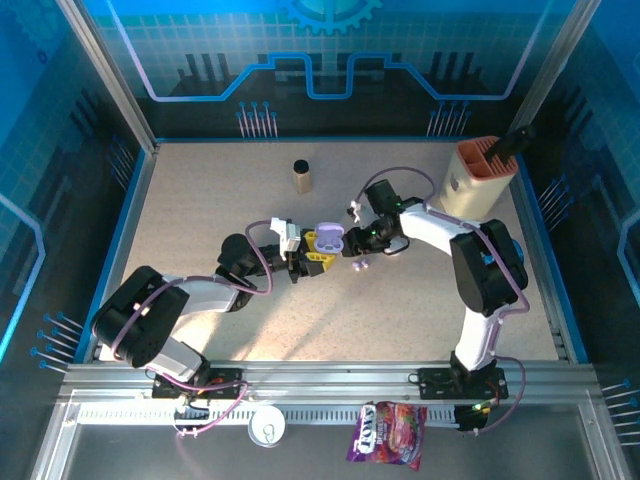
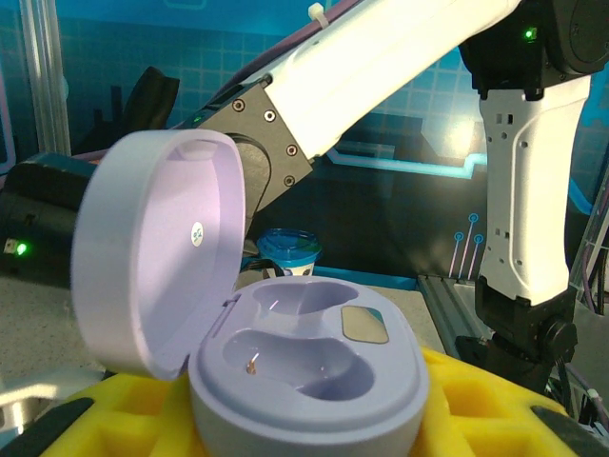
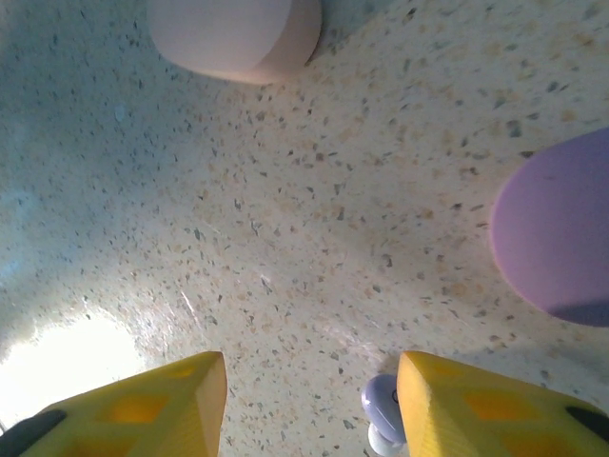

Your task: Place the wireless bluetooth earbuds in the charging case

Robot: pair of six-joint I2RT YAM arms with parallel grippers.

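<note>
Barely any readable text here. Snack bag (image 1: 387, 433), on the rail well in front of the open purple case (image 1: 329, 238), has white block letters on a purple pack. They look like "JOLLY", but they're too small to confirm. Inside the case's lid there's one tiny round printed mark (image 2: 197, 231), greenish, with no letters resolvable. Back wall, far behind the case, carries a blue gear symbol (image 1: 330, 12) over a circuit-line graphic. It's signage only, no words or numbers legible.
</note>
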